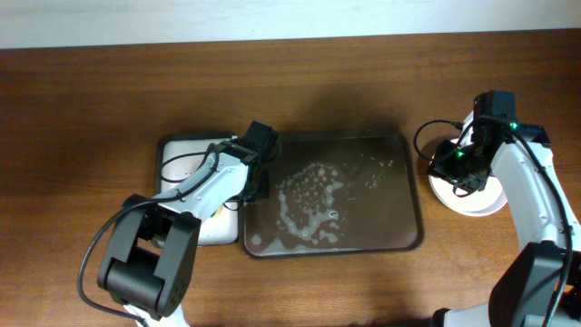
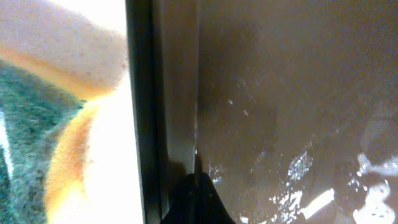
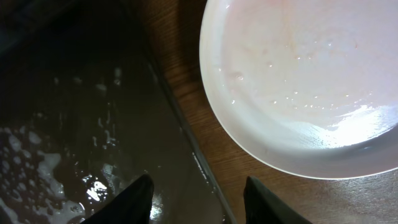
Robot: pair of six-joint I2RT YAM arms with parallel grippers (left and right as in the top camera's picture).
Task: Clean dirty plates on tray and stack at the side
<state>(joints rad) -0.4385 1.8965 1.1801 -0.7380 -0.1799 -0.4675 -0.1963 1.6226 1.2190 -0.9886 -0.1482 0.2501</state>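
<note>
Done: You have no plate left on the large dark brown rectangular tray (image 1: 386, 213). Its floor holds only white foam and a wet sheen.
Stack: The round white plates (image 1: 487, 202) sit on the wooden table just off the tray's right rim, apart from it. You cannot count how many are stacked, because the right arm covers most of the pile.
Top plate: In the right wrist view the top plate (image 3: 298, 81) reads clean. It is pale and glossy with small water beads, at most a faint pink tint, and no red streaks.
Left to do: Judging by this, little or nothing is left. Count the stack if you can.
Right gripper (image 3: 202, 202): Its fingers are partly open with nothing between them. It hangs over the strip of table between the tray's right rim and the plate.
Left gripper (image 2: 196, 202): Its tips look pressed together and carry nothing. It sits over the tray's left rim.
Sponge: The green-and-yellow sponge (image 2: 43, 130) lies just left of the tray, in the smaller black-rimmed tray with a white inside (image 1: 182, 150).
</note>
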